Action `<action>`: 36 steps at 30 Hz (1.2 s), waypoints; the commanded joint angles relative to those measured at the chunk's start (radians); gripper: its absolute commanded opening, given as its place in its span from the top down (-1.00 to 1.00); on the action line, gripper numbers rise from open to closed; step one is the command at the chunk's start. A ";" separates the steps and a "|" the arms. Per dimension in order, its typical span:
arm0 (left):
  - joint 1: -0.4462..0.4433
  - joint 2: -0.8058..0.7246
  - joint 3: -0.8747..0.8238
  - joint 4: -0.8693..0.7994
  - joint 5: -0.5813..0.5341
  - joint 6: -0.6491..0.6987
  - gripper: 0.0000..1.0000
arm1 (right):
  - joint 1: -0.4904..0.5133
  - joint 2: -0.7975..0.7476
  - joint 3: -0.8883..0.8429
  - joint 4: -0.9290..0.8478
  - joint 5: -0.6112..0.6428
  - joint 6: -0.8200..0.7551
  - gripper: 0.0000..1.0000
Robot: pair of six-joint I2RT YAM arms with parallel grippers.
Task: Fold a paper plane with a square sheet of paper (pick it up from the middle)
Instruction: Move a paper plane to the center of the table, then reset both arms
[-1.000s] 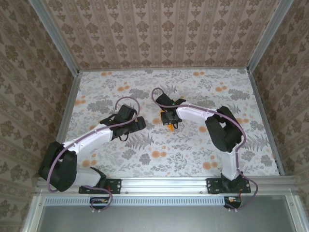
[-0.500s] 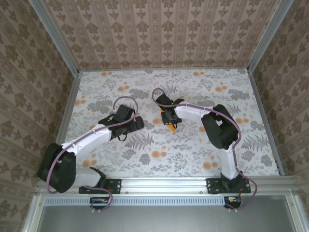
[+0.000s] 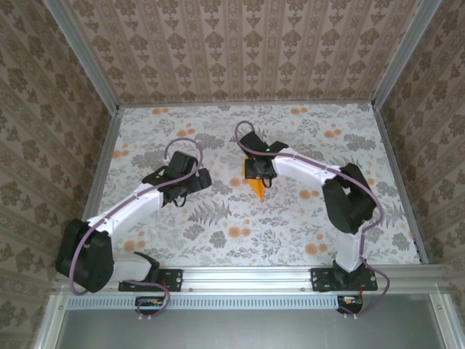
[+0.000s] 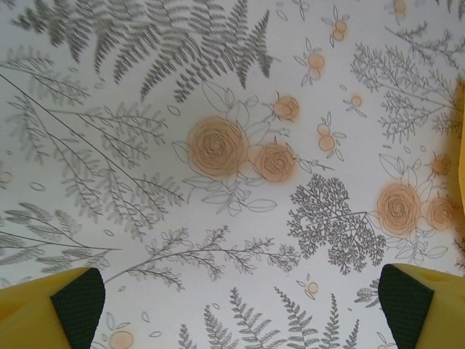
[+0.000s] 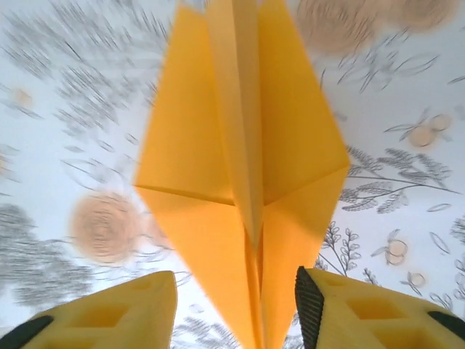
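The square sheet of paper stands folded into an orange-yellow paper plane lying on the flowered table, its point toward the near edge. In the right wrist view the paper plane spreads its wings flat, with its raised centre fold running between the fingers. My right gripper is open, with a gap on each side of the fold and neither pad touching it. My left gripper hovers wide open over bare tablecloth to the left of the plane and holds nothing.
The tablecloth is printed with grey ferns and orange flower blotches. Patterned walls and metal rails close the table on three sides. A strip of orange-yellow shows at the right edge of the left wrist view.
My right gripper's jaws have opened off the plane's centre fold, leaving the plane on the table. The left gripper has drifted slightly back and to the left, still open.
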 commanded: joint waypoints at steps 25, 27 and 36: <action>0.429 -0.312 -0.416 0.604 -0.321 0.612 -1.00 | -0.506 -0.677 -0.880 0.751 0.447 -0.322 -1.00; 0.444 -0.255 -0.447 0.706 -0.285 0.663 -1.00 | -0.529 -0.649 -0.906 0.805 0.412 -0.328 -1.00; 0.536 -0.066 -0.503 1.050 0.000 0.710 -1.00 | -0.556 -0.531 -0.979 1.142 0.272 -0.441 -1.00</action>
